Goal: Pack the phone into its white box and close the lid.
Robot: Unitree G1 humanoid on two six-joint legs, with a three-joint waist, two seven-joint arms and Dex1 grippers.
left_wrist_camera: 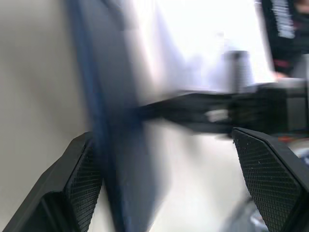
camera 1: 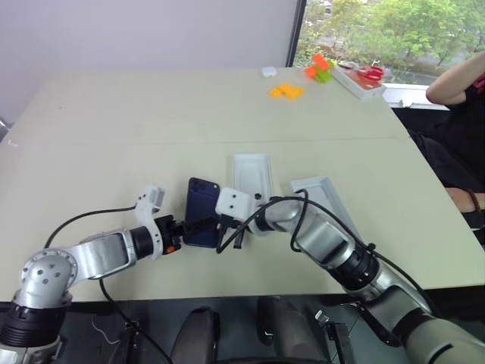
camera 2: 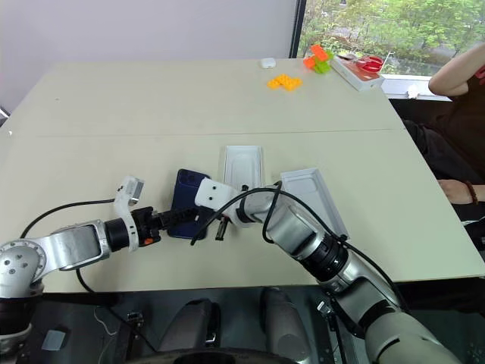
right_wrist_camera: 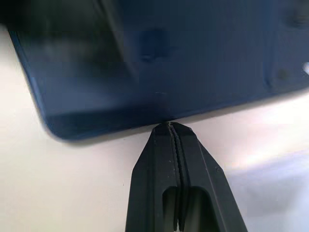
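Note:
The dark navy phone (camera 1: 201,206) lies on the table near its front edge. My left gripper (camera 1: 206,225) reaches in from the left and stands open, its two fingers (left_wrist_camera: 82,179) astride the phone's (left_wrist_camera: 108,145) near edge. My right gripper (right_wrist_camera: 169,126) is shut with nothing in it, and its joined tips touch the phone's (right_wrist_camera: 159,58) long edge. Just right of the phone sits a white box (camera 1: 252,176), open side up, with a pale rounded recess inside. To its right lies the lid (camera 1: 322,193), greyish-white inside and partly hidden by my right arm.
At the far right of the table are orange blocks (camera 1: 286,91), orange and green pieces (camera 1: 320,68), a small white object (camera 1: 268,71) and a white case with red scissors (camera 1: 364,77). A person's arm (camera 1: 457,82) shows at the right edge.

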